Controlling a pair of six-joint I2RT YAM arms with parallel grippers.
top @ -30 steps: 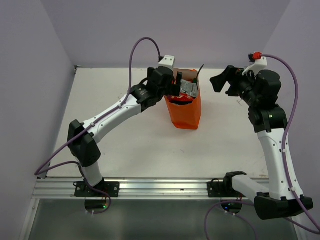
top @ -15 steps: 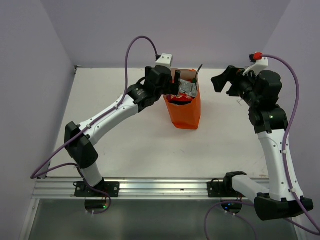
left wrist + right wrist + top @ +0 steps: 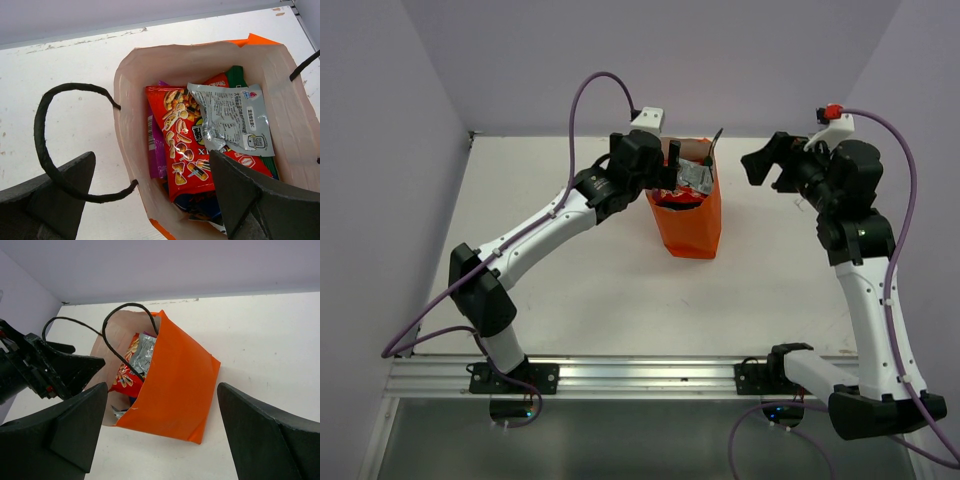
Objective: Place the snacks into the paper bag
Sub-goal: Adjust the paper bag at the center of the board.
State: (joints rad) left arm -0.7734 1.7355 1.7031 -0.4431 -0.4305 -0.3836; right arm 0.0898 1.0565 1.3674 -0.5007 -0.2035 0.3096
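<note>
The orange paper bag [image 3: 692, 222] stands upright mid-table with its mouth open. In the left wrist view its pale inside [image 3: 127, 115] holds the red packet [image 3: 187, 145], the silver-grey packet [image 3: 232, 117] on top, the magenta-purple packet [image 3: 156, 147] at the left wall, the dark blue packet [image 3: 200, 205] beneath and a green edge [image 3: 235, 75]. My left gripper [image 3: 671, 166] is open and empty, its jaws straddling the bag's left rim [image 3: 152, 155]. My right gripper [image 3: 763, 166] is open and empty, right of the bag and apart from it [image 3: 162, 385].
One black cord handle [image 3: 45, 145] loops outside the bag's left wall, near my left finger. The other handle [image 3: 120, 330] arches over the bag's mouth. White tabletop [image 3: 600, 290] surrounds the bag; lilac walls stand at the back and sides.
My left gripper has barely moved at the bag's rim. The right arm and the bag have not moved.
</note>
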